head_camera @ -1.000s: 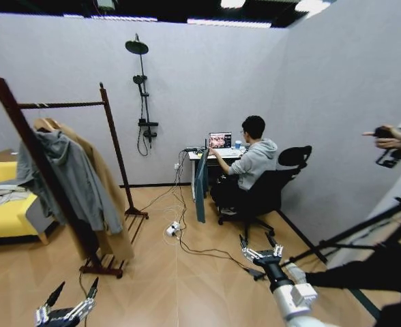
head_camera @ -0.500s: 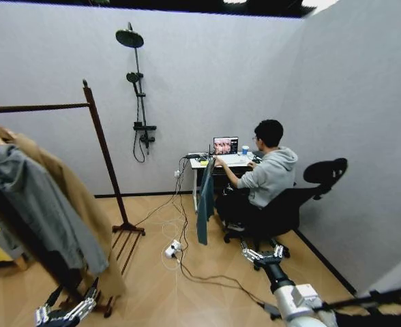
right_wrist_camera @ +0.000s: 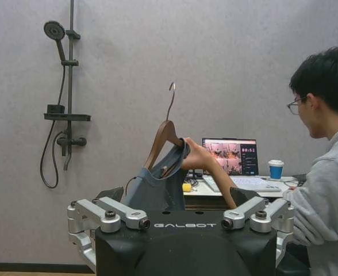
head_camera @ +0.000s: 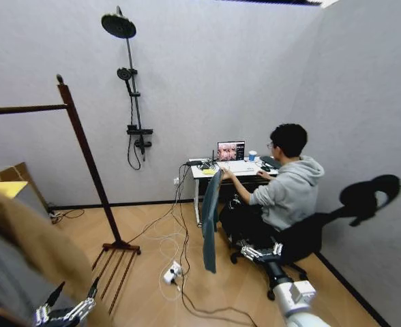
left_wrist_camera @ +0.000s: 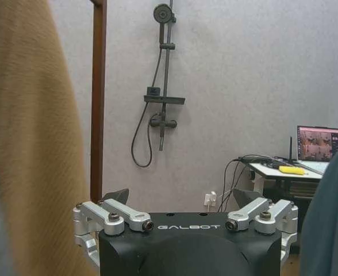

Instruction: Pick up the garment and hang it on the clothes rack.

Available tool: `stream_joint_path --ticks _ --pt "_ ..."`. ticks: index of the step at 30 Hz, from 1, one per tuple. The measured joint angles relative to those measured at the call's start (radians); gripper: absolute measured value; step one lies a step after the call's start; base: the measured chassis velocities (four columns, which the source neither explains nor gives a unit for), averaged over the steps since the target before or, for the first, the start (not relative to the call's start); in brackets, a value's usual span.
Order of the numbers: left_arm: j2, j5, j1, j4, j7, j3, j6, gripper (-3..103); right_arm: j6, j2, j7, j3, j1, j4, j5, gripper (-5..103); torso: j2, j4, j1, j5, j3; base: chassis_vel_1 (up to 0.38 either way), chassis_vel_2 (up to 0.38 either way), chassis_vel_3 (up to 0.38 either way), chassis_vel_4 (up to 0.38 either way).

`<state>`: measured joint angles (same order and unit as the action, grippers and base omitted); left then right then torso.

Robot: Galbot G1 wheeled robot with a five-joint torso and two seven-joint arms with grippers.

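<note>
The garment [head_camera: 211,221], teal-blue on a wooden hanger [right_wrist_camera: 163,135], hangs beside the desk, and a seated person's hand [right_wrist_camera: 198,158] holds it up by the hanger. It also shows at the edge of the left wrist view [left_wrist_camera: 330,218]. The clothes rack [head_camera: 84,157] stands to the left, its dark post [left_wrist_camera: 98,98] close to my left arm. My left gripper [head_camera: 74,291] is beside the hanging coats, open and holding nothing [left_wrist_camera: 180,198]. My right gripper [head_camera: 258,251] points at the garment from some way off, open with nothing in it [right_wrist_camera: 177,195].
A tan coat [head_camera: 23,238] on the rack hangs close in front on the left [left_wrist_camera: 31,144]. A shower fixture [head_camera: 129,82] is on the back wall. The desk [head_camera: 231,169] carries a laptop. Cables and a power strip [head_camera: 170,274] lie on the floor. An office chair [head_camera: 309,235] holds the person.
The camera has moved forward: rack and coats slid left and closer, the desk, person and garment grew nearer. Both grippers keep their pose and stay open.
</note>
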<state>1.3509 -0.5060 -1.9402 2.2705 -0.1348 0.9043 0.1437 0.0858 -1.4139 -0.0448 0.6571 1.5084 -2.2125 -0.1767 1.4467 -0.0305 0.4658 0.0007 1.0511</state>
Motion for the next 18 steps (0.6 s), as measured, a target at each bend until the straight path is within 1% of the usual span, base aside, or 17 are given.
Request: stream_joint_path --ticks 1,2,4,7,9,10,11,12,13,14,16,17,18 --pt "0.0 0.0 0.0 0.0 0.0 0.0 0.0 100 0.0 0.0 0.0 0.0 0.0 0.0 0.0 100 0.0 0.0 0.0 0.0 0.0 -0.328 0.334 0.314 -0.341" --pt "0.0 0.0 0.0 0.0 0.0 0.0 0.0 100 0.007 0.0 0.008 -0.004 -0.012 0.006 0.001 100 0.0 -0.0002 0.0 -0.001 0.0 -0.309 0.258 0.282 -0.284" --pt "0.0 0.0 0.0 0.0 0.0 0.0 0.0 100 0.036 0.003 0.021 -0.009 -0.041 0.013 -0.006 100 0.0 -0.0002 0.0 -0.0006 0.0 -0.255 0.229 0.233 -0.251" --pt "0.0 0.0 0.0 0.0 0.0 0.0 0.0 100 0.053 0.011 0.018 -0.01 -0.072 0.02 -0.029 100 0.0 -0.0003 0.001 -0.0006 0.0 -0.184 0.153 0.122 -0.193" --pt "0.0 0.0 0.0 0.0 0.0 0.0 0.0 100 0.065 0.029 -0.009 -0.014 -0.13 0.04 -0.056 100 0.0 -0.0002 0.001 -0.0009 0.0 -0.076 0.113 0.006 -0.004" --pt "0.0 0.0 0.0 0.0 0.0 0.0 0.0 100 0.065 0.029 -0.009 -0.014 -0.13 0.04 -0.056 100 0.0 -0.0002 0.001 -0.0009 0.0 -0.039 0.096 0.006 0.032" --pt "0.0 0.0 0.0 0.0 0.0 0.0 0.0 100 0.068 0.043 -0.029 -0.022 -0.186 0.07 -0.076 100 0.0 0.0002 0.0 -0.0007 0.0 0.0 0.0 0.0 0.0" --pt "0.0 0.0 0.0 0.0 0.0 0.0 0.0 100 0.068 0.049 -0.034 -0.028 -0.218 0.093 -0.084 100 0.0 0.0001 -0.001 -0.0004 0.0 0.0 0.006 -0.015 0.075" --pt "0.0 0.0 0.0 0.0 0.0 0.0 0.0 100 0.072 0.06 -0.035 -0.043 -0.294 0.148 -0.094 100 0.001 -0.0002 -0.001 -0.0006 0.0 0.038 -0.08 -0.05 0.08" --pt "0.0 0.0 0.0 0.0 0.0 0.0 0.0 100 0.072 0.06 -0.035 -0.043 -0.294 0.148 -0.094 100 0.001 -0.0002 -0.001 -0.0006 0.0 0.038 -0.08 -0.05 0.08" --pt "0.0 0.0 0.0 0.0 0.0 0.0 0.0 100 0.08 0.068 -0.018 -0.073 -0.418 0.26 -0.099 100 0.001 -0.0002 -0.001 -0.0006 0.0 0.048 -0.077 -0.055 0.075" --pt "0.0 0.0 0.0 0.0 0.0 0.0 0.0 100 0.08 0.068 -0.018 -0.073 -0.418 0.26 -0.099 100 0.001 -0.0002 -0.001 -0.0006 0.0 0.047 -0.05 -0.061 0.071" --pt "0.0 0.0 0.0 0.0 0.0 0.0 0.0 100 0.081 0.07 -0.01 -0.083 -0.45 0.293 -0.099 100 0.001 0.0 -0.001 -0.0007 0.0 0.0 0.0 0.0 0.0"
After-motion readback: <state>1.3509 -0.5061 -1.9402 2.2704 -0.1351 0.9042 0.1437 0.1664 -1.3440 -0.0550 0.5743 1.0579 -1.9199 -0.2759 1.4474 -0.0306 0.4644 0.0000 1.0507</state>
